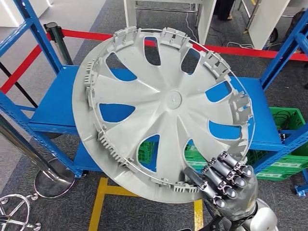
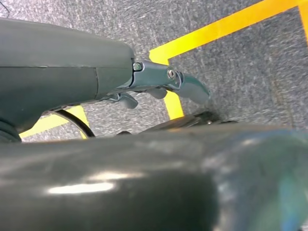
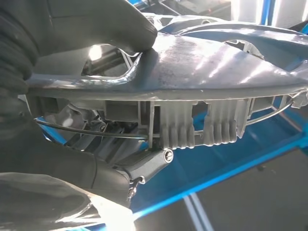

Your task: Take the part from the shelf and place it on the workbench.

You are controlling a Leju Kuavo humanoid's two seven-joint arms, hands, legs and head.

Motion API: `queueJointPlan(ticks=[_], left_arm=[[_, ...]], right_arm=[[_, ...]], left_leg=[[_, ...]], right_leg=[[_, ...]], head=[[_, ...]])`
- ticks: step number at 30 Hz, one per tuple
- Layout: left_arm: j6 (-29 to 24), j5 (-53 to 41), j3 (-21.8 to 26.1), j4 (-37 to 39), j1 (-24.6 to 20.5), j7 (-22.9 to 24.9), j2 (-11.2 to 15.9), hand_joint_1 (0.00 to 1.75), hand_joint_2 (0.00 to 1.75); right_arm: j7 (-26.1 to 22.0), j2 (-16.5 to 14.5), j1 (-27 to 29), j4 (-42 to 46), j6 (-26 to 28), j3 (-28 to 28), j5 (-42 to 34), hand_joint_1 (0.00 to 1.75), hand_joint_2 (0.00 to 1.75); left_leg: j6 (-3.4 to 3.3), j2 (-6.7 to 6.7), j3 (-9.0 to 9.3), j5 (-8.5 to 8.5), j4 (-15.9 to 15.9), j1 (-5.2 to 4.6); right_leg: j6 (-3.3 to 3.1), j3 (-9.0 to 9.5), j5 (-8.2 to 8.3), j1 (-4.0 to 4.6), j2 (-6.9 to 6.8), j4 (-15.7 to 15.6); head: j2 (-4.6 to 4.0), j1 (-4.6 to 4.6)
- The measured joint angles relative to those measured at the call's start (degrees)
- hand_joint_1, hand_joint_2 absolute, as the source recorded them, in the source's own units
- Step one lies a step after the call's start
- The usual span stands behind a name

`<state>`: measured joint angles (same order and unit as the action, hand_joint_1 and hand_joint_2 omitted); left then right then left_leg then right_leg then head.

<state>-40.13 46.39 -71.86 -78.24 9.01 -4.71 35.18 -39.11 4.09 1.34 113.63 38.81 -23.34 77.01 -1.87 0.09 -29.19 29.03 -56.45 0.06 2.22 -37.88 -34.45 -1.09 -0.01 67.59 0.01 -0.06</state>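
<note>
The part (image 1: 163, 106) — a grey plastic wheel cover with spoke cut-outs and a ring of clips on its back — is off the blue shelf (image 1: 58, 103) and held up in front of it, back face toward the head camera, tilted. The right robot hand (image 1: 227, 180) grips it at the lower rim: dark fingers (image 1: 232, 168) wrap over the clip side, and the right wrist view shows the thick thumb (image 3: 120, 24) pressing the opposite face, so the rim is pinched between them.

The step in hand looks like carrying the part away to the table, which is not visible here. To do it well, I would keep the pinch firm and move slowly — 1 hand at the edge of a wide, light disc gives a long lever, so any jerk could swing or twist it out of the grip. Keeping the far rim off the shelf posts (image 1: 34, 29) while turning matters too, and the clips (image 3: 178, 127) near the fingers look fragile.

The right arm comes up from below with the wrist turned so the fingers point up and left. The left robot hand (image 2: 171, 84) hangs low over the grey floor with its yellow tape (image 2: 225, 26), fingers loosely extended and holding nothing.
</note>
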Motion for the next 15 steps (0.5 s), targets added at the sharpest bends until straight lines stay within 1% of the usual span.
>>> queueJointPlan(ticks=[1,2,3,4,5,6,7,8,9,10,11,12,13,14,15], left_arm=[[0.00,0.18,-0.47,0.19,-0.38,-0.01,-0.03,0.00,0.00],[0.00,0.35,-0.93,0.39,-0.76,-0.03,-0.05,0.00,0.00],[0.00,0.44,-1.43,0.59,-1.15,-0.04,-0.07,0.00,0.00],[0.00,0.49,-1.91,0.79,-1.56,-0.07,-0.08,0.00,0.00],[0.01,0.55,-2.40,0.97,-1.98,-0.09,-0.09,0.00,0.00],[0.05,0.58,-2.95,1.14,-2.40,-0.13,-0.12,0.00,0.00],[0.12,0.63,-3.43,1.29,-2.84,-0.18,-0.15,0.00,0.00],[0.21,0.70,-3.89,1.42,-3.25,-0.24,-0.19,0.00,0.00],[0.35,0.77,-4.36,1.55,-3.66,-0.32,-0.22,0.00,0.00],[0.53,0.85,-4.79,1.67,-4.05,-0.39,-0.19,0.00,0.00],[0.75,0.90,-5.21,1.81,-4.40,-0.45,-0.11,0.00,0.00],[0.97,0.94,-5.61,1.95,-4.76,-0.51,-0.07,0.00,0.00],[1.16,1.01,-5.97,2.13,-5.02,-0.55,0.01,0.00,0.00],[1.27,1.07,-6.28,2.35,-5.23,-0.58,0.03,0.00,0.00],[1.34,1.12,-6.52,2.57,-5.43,-0.61,-0.01,0.00,0.00]], right_arm=[[0.14,-0.10,0.02,0.00,0.01,0.00,0.32,1.75,1.75],[0.32,-0.17,0.08,0.00,0.01,0.00,0.59,1.75,1.75],[0.62,-0.19,0.15,0.00,0.01,0.00,0.84,1.75,1.75],[1.11,-0.20,0.19,0.00,0.01,0.00,1.11,1.75,1.75],[1.72,-0.20,0.20,0.02,0.02,-0.01,1.46,1.75,1.75],[2.48,-0.20,0.19,0.07,0.02,-0.02,1.84,1.75,1.75],[3.34,-0.20,0.16,0.18,0.03,-0.08,2.25,1.75,1.75],[4.22,-0.19,0.13,0.30,0.03,-0.18,2.65,1.75,1.75],[5.19,-0.17,0.11,0.42,0.04,-0.32,3.05,1.75,1.75],[6.26,-0.13,0.09,0.52,0.05,-0.50,3.53,1.75,1.75],[7.37,-0.07,0.03,0.56,0.08,-0.72,3.99,1.75,1.75],[8.46,0.04,-0.06,0.60,0.10,-0.97,4.45,1.75,1.75],[9.53,0.16,-0.19,0.67,0.14,-1.26,4.90,1.75,1.75],[10.52,0.33,-0.30,0.75,0.17,-1.57,5.29,1.75,1.75],[11.35,0.52,-0.38,0.84,0.20,-1.85,5.66,1.75,1.75]], left_leg=[[-0.23,0.02,-0.75,-0.46,-0.19,-0.20],[-0.33,0.03,-1.52,-0.89,-0.39,-0.41],[-0.38,0.02,-2.23,-1.27,-0.60,-0.61],[-0.39,0.02,-2.91,-1.63,-0.84,-0.79],[-0.37,0.00,-3.50,-1.95,-1.11,-0.93],[-0.28,-0.01,-4.00,-2.26,-1.37,-1.06],[-0.11,-0.01,-4.41,-2.61,-1.60,-1.12],[0.14,0.00,-4.73,-3.01,-1.75,-1.11],[0.46,0.02,-5.02,-3.48,-1.81,-1.05],[0.79,0.02,-5.27,-3.98,-1.78,-0.97],[1.06,-0.07,-5.59,-4.19,-1.84,-0.89],[1.40,-0.17,-6.03,-3.51,-2.25,-0.88],[1.77,-0.25,-6.60,-1.79,-3.44,-0.82],[2.16,-0.31,-7.31,0.92,-5.66,-0.63],[2.63,-0.29,-7.97,3.95,-8.69,-0.39]], right_leg=[[-0.03,-0.84,-1.78,0.01,0.00,3.60],[-0.09,-1.11,-2.42,0.03,0.00,6.06],[-0.24,-0.47,-1.82,0.08,0.00,6.52],[-0.53,1.23,-0.32,0.21,0.00,4.85],[-0.98,3.76,1.36,0.42,-0.01,1.49],[-1.55,6.63,2.18,0.68,-0.05,-2.68],[-1.97,9.19,2.47,0.91,-0.09,-6.57],[-2.22,10.78,2.25,1.12,-0.10,-9.25],[-2.32,11.45,1.88,1.27,-0.11,-10.67],[-2.29,11.34,2.17,1.32,-0.09,-11.14],[-2.43,10.87,2.71,1.18,-0.19,-11.38],[-2.67,10.34,3.36,1.00,-0.30,-11.66],[-2.95,9.75,4.12,0.76,-0.42,-11.95],[-3.14,9.10,4.84,0.56,-0.54,-12.17],[-3.24,8.40,5.48,0.55,-0.55,-12.18]], head=[[0.00,0.03],[-0.01,0.03],[-0.01,0.03],[-0.01,0.03],[-0.01,0.03],[-0.01,0.03],[-0.01,0.02],[-0.01,0.03],[-0.01,0.04],[-0.01,0.06],[-0.01,0.14],[-0.01,0.13],[-0.01,0.08],[-0.01,0.00],[-0.01,-0.17]])
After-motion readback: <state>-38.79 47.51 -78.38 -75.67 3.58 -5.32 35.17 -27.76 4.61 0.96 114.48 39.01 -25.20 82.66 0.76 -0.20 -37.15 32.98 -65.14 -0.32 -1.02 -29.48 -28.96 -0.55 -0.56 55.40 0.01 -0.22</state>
